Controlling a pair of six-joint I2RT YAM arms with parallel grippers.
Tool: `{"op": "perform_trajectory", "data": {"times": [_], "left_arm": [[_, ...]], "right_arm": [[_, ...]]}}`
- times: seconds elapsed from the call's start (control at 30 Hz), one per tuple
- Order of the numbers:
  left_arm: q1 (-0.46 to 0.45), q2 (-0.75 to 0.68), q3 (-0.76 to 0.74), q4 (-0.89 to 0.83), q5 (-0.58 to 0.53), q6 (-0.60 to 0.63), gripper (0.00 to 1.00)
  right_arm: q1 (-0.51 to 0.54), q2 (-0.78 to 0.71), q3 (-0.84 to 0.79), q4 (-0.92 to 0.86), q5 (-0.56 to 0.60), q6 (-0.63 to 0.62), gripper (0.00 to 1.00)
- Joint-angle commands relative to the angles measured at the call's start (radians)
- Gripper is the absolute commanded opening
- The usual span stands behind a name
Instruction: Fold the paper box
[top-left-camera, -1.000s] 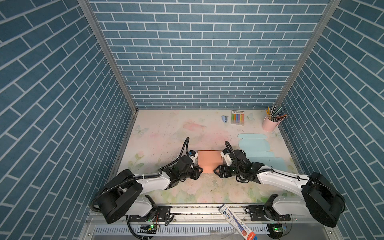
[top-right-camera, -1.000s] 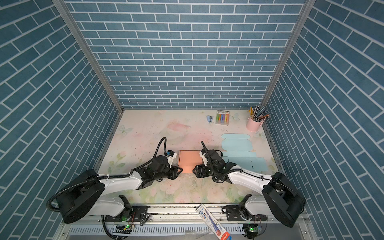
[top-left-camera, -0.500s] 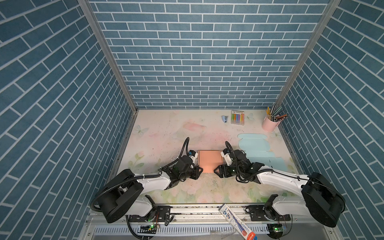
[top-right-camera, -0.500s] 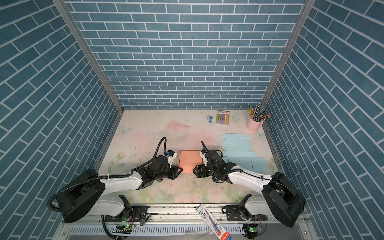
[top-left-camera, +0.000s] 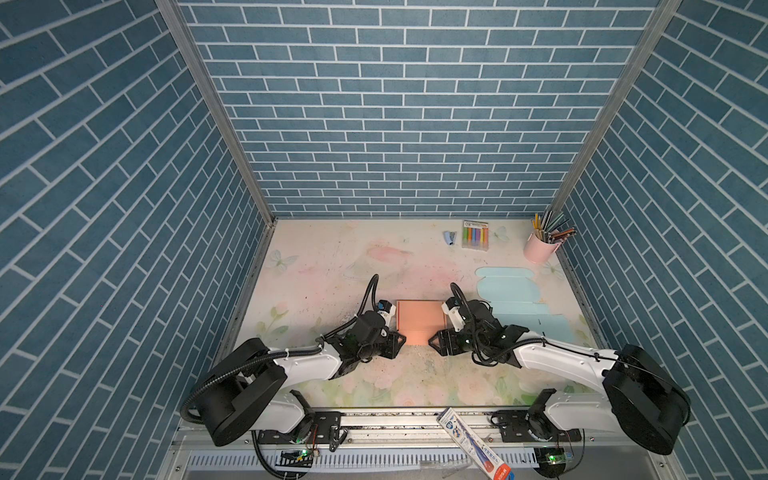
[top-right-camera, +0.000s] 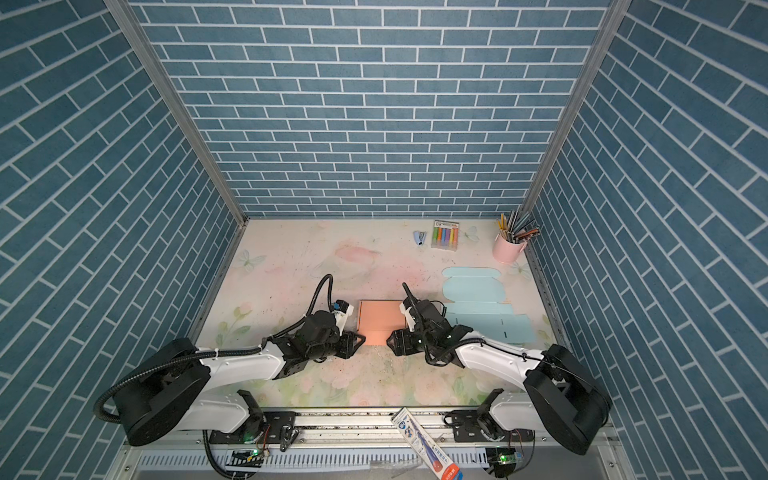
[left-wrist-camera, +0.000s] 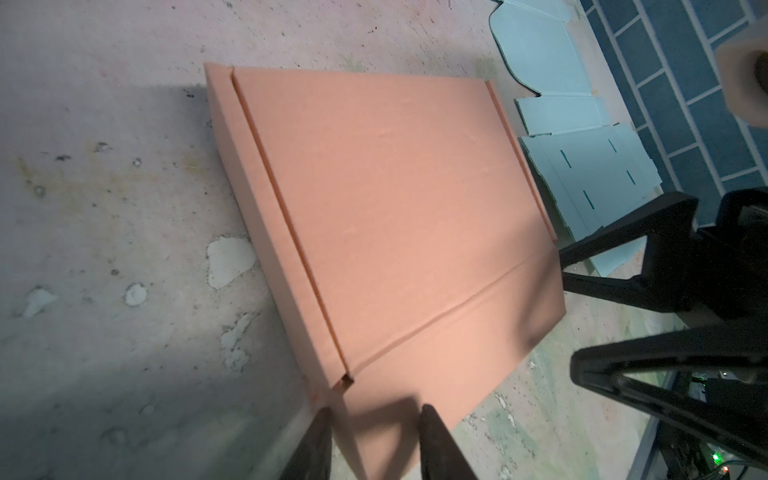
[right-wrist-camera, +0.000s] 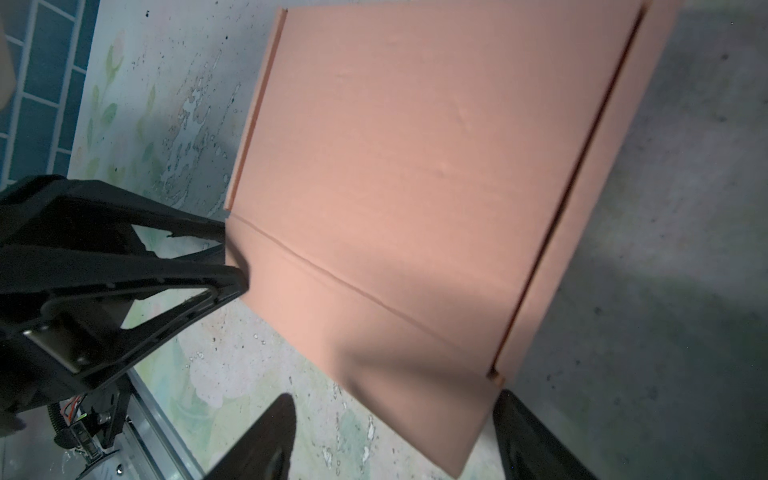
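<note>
The orange paper box (top-left-camera: 419, 320) (top-right-camera: 380, 320) lies closed on the mat, its front flap sticking out flat toward the near edge. My left gripper (top-left-camera: 400, 340) (top-right-camera: 360, 340) sits low at the flap's left corner. In the left wrist view the box (left-wrist-camera: 395, 208) fills the frame, and the gripper (left-wrist-camera: 374, 409) stands part open with the flap's corner edge between its fingers, not clamped. My right gripper (top-left-camera: 432, 341) (top-right-camera: 390, 341) is at the flap's right corner. In the right wrist view it (right-wrist-camera: 395, 395) is wide open, straddling that corner of the box (right-wrist-camera: 436, 166).
A flat light-blue box cutout (top-left-camera: 515, 303) lies behind the right arm. At the back right stand a pink pencil cup (top-left-camera: 540, 249), a marker pack (top-left-camera: 475, 235) and a small blue stapler (top-left-camera: 449, 237). A tube (top-left-camera: 473, 444) rests on the front rail.
</note>
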Motion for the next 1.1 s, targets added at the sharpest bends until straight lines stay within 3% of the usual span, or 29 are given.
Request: {"op": "perform_trajectory", "data": {"times": [0.0, 1.07], "left_arm": [[0.0, -0.016, -0.009, 0.008, -0.012, 0.005, 0.36], [0.003, 0.036, -0.013, 0.026, -0.043, 0.018, 0.34]], "right_arm": [[0.01, -0.021, -0.014, 0.013, 0.005, -0.004, 0.75], [0.024, 0.042, -0.022, 0.046, 0.055, -0.017, 0.71]]}}
